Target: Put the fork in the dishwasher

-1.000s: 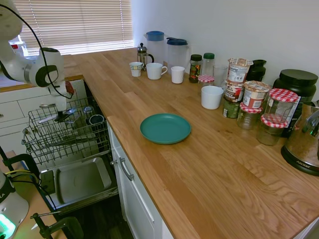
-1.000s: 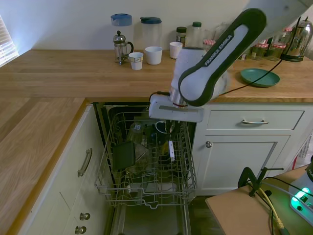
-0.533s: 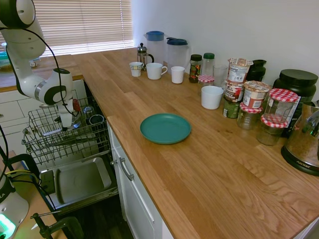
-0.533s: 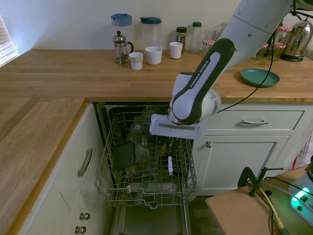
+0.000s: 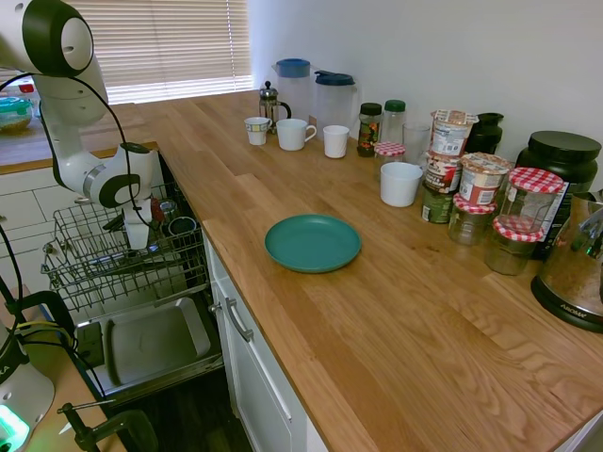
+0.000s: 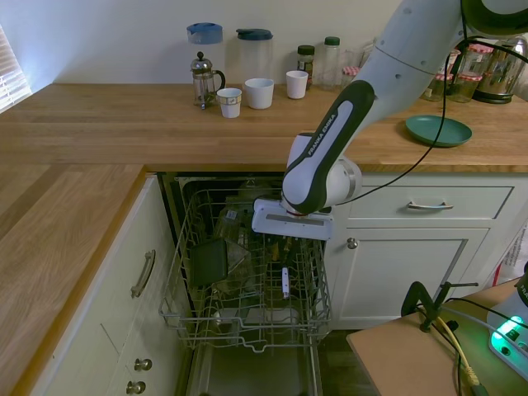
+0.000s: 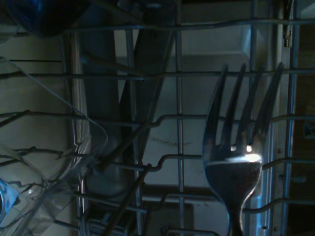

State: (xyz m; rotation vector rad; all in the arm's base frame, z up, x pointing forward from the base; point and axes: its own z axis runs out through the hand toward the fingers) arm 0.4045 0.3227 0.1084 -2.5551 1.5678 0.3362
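Currently my gripper (image 6: pixel 285 246) hangs over the right-hand side of the dishwasher's (image 6: pixel 247 330) wire rack (image 6: pixel 190 309), near the rack's back edge. The fork (image 7: pixel 239 147) shows large in the wrist view, tines pointing up toward the frame's top edge, handle rising from the frame's bottom edge. In the second exterior view a slim pale piece, most likely the same fork, stands nearly upright just below the gripper.

Risks, as I judge them: the tines sit over wide gaps in the rack wires. If the fork drops through a gap it could fall onto the steel-lined door (image 5: pixel 155 344) below, or wedge at a tilt. It could also strike the clear glassware (image 7: pixel 44 187) in the neighbouring part of the rack.

Not established: I cannot tell whether my closed fingers are clamped on the fork; the white gripper body hides them in both exterior views. I cannot tell whether the fork already rests on the wires. The wrist view is dark, and the rack's other contents are hard to identify.
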